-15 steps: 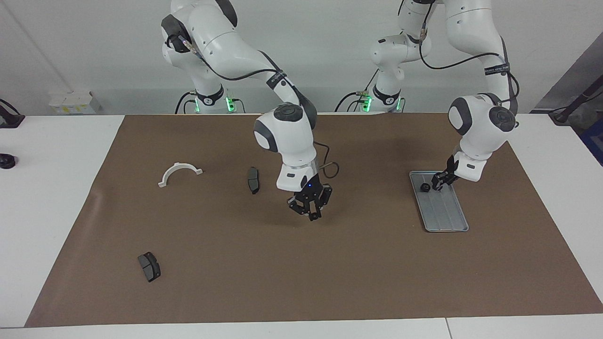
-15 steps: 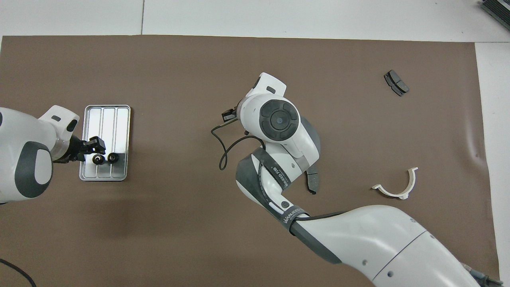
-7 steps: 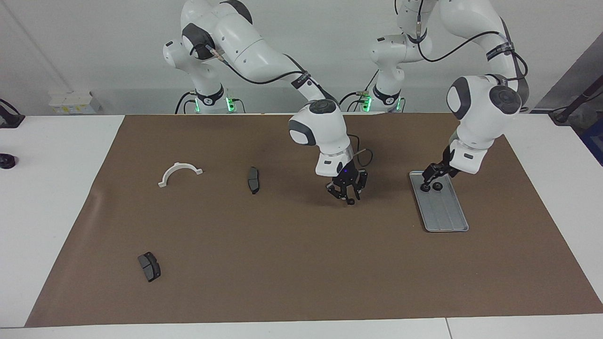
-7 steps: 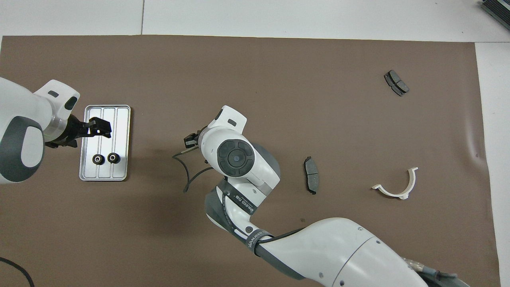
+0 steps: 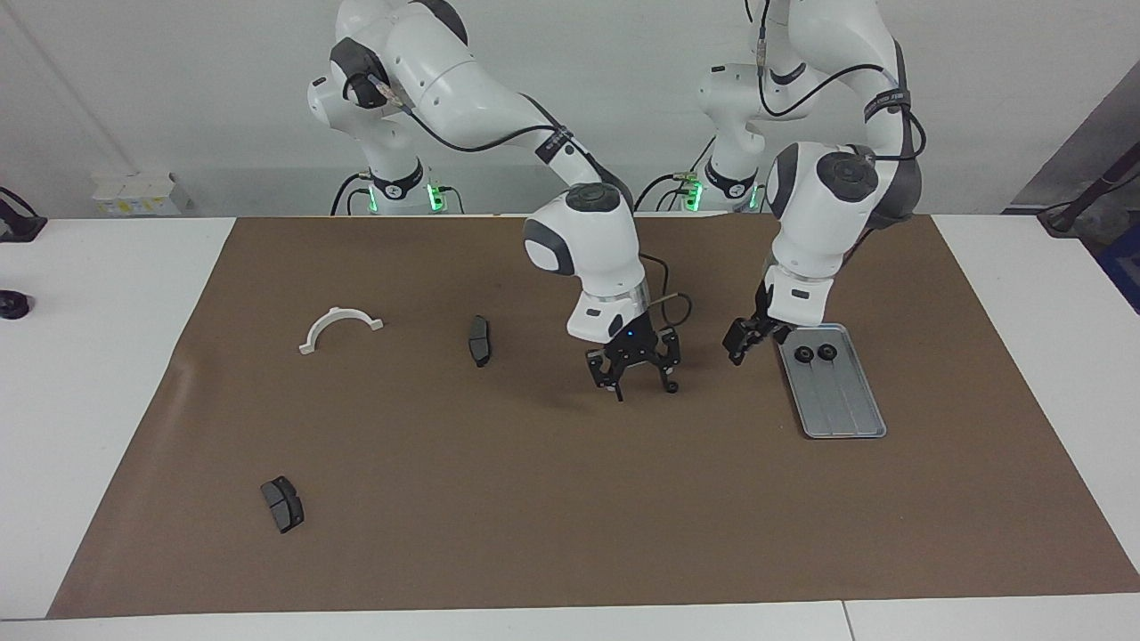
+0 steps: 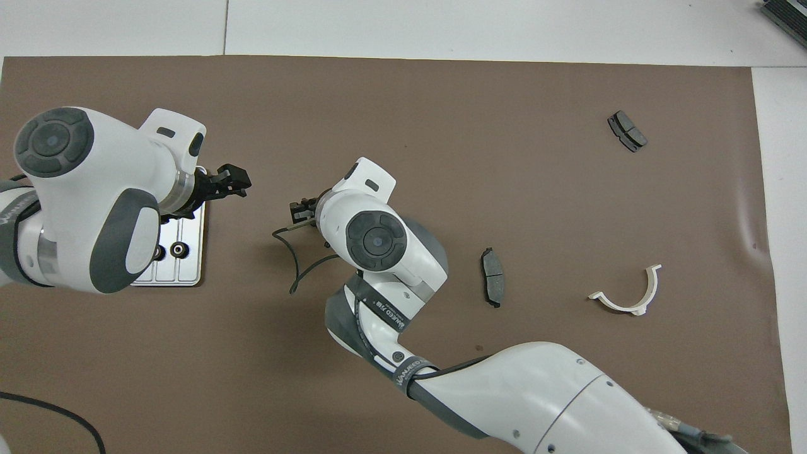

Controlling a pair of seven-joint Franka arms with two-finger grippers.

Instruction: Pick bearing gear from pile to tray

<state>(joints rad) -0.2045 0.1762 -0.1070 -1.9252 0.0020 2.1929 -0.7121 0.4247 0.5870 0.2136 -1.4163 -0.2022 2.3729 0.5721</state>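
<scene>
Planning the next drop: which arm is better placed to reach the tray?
Left, probably. The left gripper hangs just beside the tray, by the end away from its two gears; the right gripper is over mid-mat, open.

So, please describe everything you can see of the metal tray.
The tray is a shallow rectangle of silver-grey metal with rounded corners, a raised rim and lengthwise ridges. It lies flat on the brown mat, toward the left arm's end of the table. Two small black gears sit side by side in the end nearer to the robots; the rest of it holds nothing. No gripper touches it. From overhead, the left arm covers much of it.
</scene>
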